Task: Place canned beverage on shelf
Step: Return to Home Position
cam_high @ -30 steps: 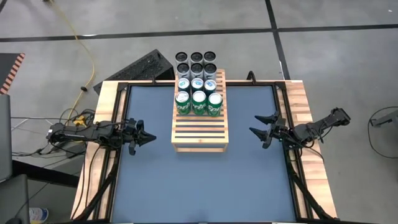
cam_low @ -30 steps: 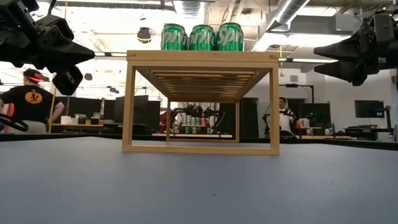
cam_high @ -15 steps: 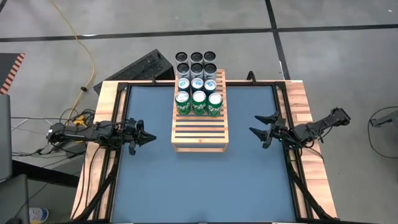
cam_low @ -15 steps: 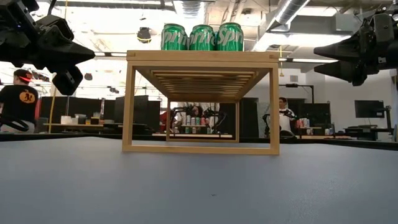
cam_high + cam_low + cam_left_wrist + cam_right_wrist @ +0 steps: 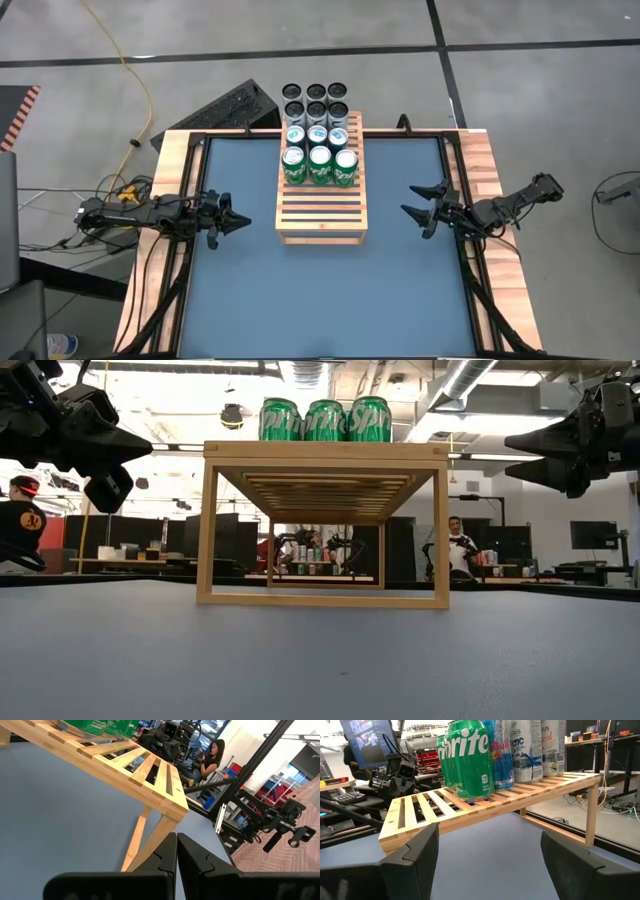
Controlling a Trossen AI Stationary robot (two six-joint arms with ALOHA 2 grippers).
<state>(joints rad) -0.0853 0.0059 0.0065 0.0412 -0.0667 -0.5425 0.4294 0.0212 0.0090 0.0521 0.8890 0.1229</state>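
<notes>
Nothing on the table [image 5: 320, 295] has moved in the last second, so the stocking looks finished and the robot already parked. The left gripper [image 5: 243, 222] hangs at the left edge with its fingers pressed together on nothing. The right gripper [image 5: 408, 199] hangs at the right edge, spread wide and empty. Between them on the matte blue top stands the shelf [image 5: 322, 215], pale wooden slats on thin legs, its near half bare. Three glossy green cans [image 5: 320, 166] stand in a row mid-shelf, with silver-blue cans [image 5: 317, 137] behind and dark-topped cans [image 5: 316, 101] farthest. Beyond, only a person [image 5: 18, 525] in black has drifted sideways.
</notes>
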